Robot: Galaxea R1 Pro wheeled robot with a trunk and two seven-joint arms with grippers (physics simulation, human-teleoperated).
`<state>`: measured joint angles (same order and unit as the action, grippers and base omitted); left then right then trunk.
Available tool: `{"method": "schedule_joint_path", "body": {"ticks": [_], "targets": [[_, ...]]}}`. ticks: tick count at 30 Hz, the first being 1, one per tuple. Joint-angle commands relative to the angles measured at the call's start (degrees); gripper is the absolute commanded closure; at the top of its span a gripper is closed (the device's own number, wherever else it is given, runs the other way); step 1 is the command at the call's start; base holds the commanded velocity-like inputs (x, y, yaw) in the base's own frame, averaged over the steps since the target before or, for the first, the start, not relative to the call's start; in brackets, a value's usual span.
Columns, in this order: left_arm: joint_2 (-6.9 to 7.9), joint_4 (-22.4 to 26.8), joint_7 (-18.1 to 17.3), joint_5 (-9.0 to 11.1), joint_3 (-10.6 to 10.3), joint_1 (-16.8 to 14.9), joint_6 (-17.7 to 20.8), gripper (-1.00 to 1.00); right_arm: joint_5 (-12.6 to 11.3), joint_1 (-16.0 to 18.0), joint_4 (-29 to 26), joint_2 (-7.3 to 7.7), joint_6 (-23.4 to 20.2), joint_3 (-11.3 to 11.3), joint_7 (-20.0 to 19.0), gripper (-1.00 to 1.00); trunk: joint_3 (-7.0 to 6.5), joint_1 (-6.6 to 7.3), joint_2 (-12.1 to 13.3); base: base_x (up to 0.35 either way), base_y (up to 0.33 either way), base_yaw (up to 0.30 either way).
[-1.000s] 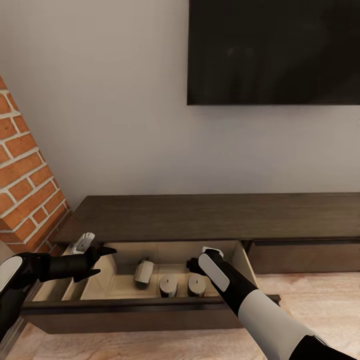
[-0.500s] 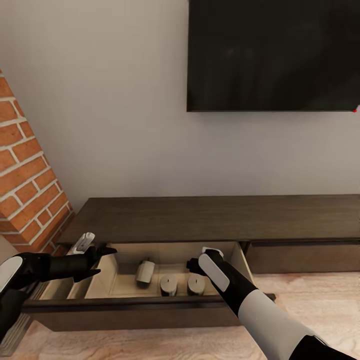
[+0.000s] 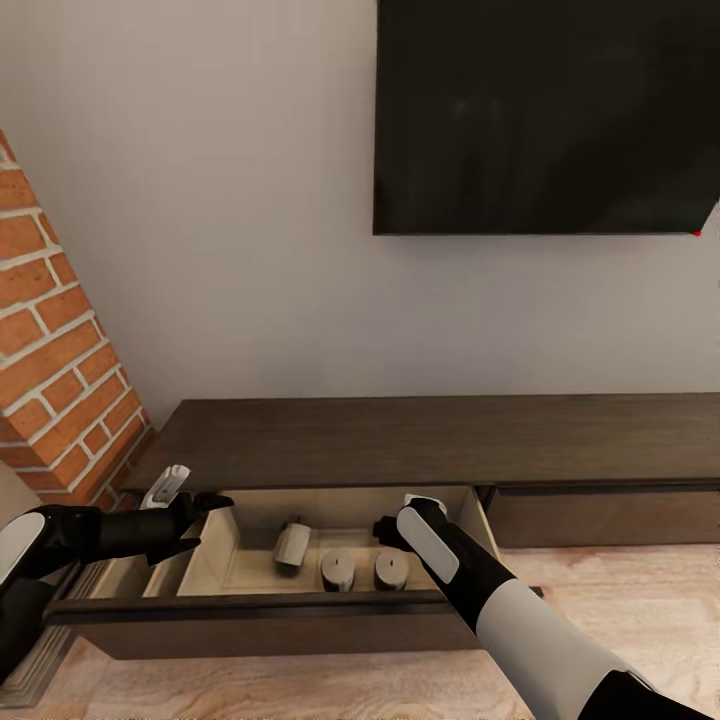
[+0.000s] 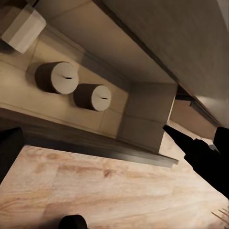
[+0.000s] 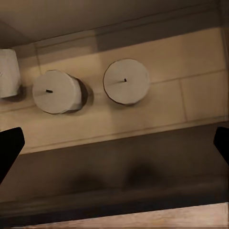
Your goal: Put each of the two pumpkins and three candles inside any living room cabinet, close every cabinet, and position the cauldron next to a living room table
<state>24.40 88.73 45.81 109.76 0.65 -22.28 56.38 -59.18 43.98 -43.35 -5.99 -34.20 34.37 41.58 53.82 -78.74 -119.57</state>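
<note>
Three candles lie in the cabinet's [image 3: 420, 440] pulled-out drawer [image 3: 260, 625] in the head view. Two stand upright side by side at about 6 o'clock of the frame's centre: one [image 3: 338, 568] and its neighbour [image 3: 391, 567]. The third [image 3: 290, 545] lies tipped over just at 10 o'clock of the pair. The left tool [image 3: 205, 518] hangs over the drawer's left compartment with its fingers spread and nothing between them. The right tool [image 3: 385, 530] hovers just above the right-hand upright candle; this view does not settle its opening.

The left wrist view shows the two upright candles [image 4: 58, 78] and [image 4: 93, 97] close together but apart, with flat pale tops and darker sides, each with a short wick mark. The tipped one [image 4: 23, 27] sits further along the drawer floor.

The right wrist view looks straight down on the pair [image 5: 56, 91] and [image 5: 126, 81]. Black fingertips [image 5: 9, 148] sit at opposite edges of the frame, so the tool is wide apart and empty.

These stubby cylinders are probably light, rigid and smooth-sided. A pinch across the round sides would suit, and the fallen one could roll. The drawer front looks stiff and handleless, best pushed flat on its face.
</note>
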Motion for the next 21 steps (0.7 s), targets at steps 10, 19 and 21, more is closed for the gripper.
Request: {"method": "schedule_joint_path", "body": {"ticks": [10,19,21], "targets": [[0.01,0.04,0.6,0.54,0.05,-0.04,0.13,-1.0,-0.41,0.05,-0.02,0.02,-0.08,0.17,0.44,-1.0,-1.75,2.22,4.0,-0.022,0.0,0.0],[-0.11,0.04,0.62,0.54,-0.03,-0.04,0.13,-1.0,-0.48,0.05,0.02,0.02,-0.08,0.17,0.44,-1.0,-3.36,4.2,7.61,0.0,0.0,0.0],[-0.11,0.04,0.64,0.54,-0.03,-0.04,0.13,-1.0,-0.49,0.05,0.02,0.02,-0.08,0.17,0.44,-1.0,-3.72,4.64,8.41,0.0,0.0,0.0]]}}
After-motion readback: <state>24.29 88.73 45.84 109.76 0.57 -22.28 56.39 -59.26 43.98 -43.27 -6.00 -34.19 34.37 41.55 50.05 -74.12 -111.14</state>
